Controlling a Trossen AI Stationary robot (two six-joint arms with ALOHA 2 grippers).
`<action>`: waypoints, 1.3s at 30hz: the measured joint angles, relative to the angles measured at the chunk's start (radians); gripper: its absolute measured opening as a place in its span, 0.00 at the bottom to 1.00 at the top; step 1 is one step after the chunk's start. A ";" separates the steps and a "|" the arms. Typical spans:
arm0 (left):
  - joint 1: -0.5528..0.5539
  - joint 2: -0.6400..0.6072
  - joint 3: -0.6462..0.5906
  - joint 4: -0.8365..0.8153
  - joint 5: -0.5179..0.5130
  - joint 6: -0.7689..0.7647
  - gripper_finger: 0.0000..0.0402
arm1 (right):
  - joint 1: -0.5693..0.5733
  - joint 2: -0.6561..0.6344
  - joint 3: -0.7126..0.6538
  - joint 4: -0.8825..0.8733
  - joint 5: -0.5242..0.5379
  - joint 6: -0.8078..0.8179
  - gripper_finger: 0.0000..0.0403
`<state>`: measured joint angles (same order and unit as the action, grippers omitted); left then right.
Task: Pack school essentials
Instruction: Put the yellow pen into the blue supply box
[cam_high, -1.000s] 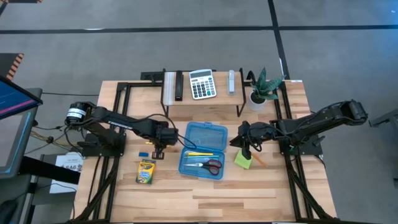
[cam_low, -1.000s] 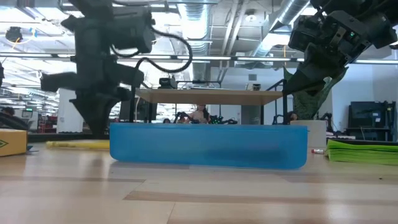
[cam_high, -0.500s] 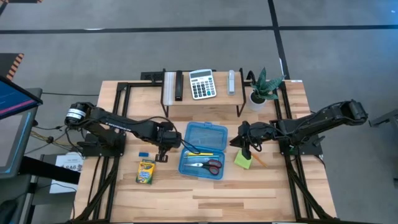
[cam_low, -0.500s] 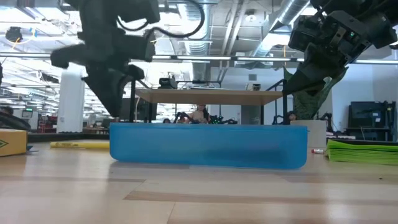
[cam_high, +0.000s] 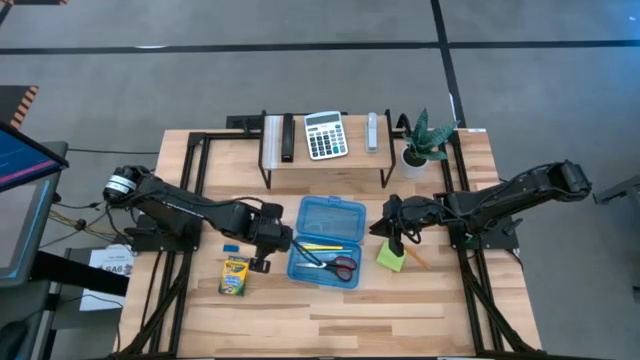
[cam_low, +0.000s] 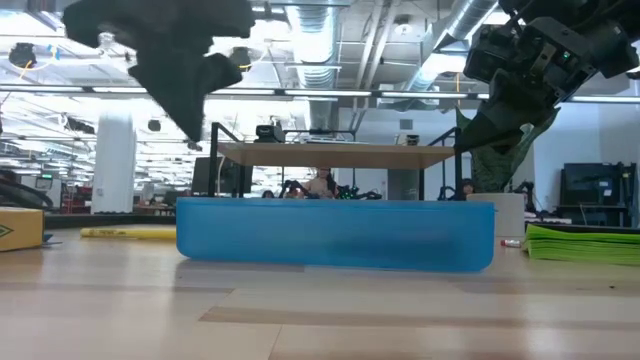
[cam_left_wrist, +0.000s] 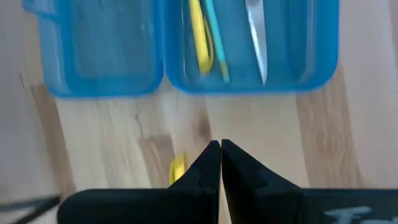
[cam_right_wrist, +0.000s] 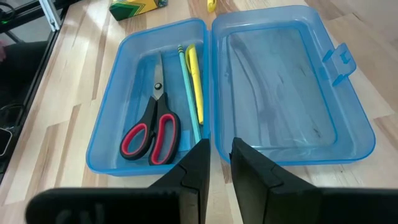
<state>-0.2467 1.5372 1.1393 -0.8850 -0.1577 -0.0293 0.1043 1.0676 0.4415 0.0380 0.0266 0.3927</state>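
An open blue plastic case (cam_high: 325, 241) lies at the table's middle. One half holds red-handled scissors (cam_right_wrist: 151, 133), a yellow pen (cam_right_wrist: 194, 74) and a teal pencil (cam_right_wrist: 187, 87); the other half (cam_right_wrist: 283, 87) holds nothing. My left gripper (cam_left_wrist: 221, 149) is shut on nothing and hangs high above the table, left of the case (cam_low: 335, 235). A yellow thing (cam_left_wrist: 178, 168) lies on the wood below it. My right gripper (cam_right_wrist: 216, 152) stands open right of the case, raised above a lime-green sticky-note pad (cam_high: 390, 258). A crayon box (cam_high: 234, 276) and a blue eraser (cam_high: 231, 246) lie left of the case.
A raised wooden shelf (cam_high: 325, 160) at the back carries a calculator (cam_high: 325, 134) and other small items. A potted plant (cam_high: 421, 142) stands at the back right. An orange pencil (cam_high: 417, 258) lies beside the pad. Bare wood spreads along the near edge (cam_high: 330, 320).
My left gripper has risen from just above the table, left of the case, to well above it. It has also drifted toward the near edge and a little toward the case, shut all the while. My right arm has kept still.
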 joint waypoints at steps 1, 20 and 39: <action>-0.002 0.000 0.000 -0.023 0.001 0.000 0.00 | 0.000 0.000 0.000 0.000 0.000 0.000 0.22; 0.156 -0.212 -0.424 0.342 0.185 0.049 0.05 | 0.000 0.000 0.000 0.000 0.000 0.000 0.22; 0.194 -0.044 -0.485 0.473 0.048 0.121 0.45 | 0.000 0.000 0.000 0.001 0.000 0.000 0.22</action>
<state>-0.0532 1.4928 0.6548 -0.4117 -0.1097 0.0915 0.1040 1.0676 0.4417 0.0391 0.0269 0.3927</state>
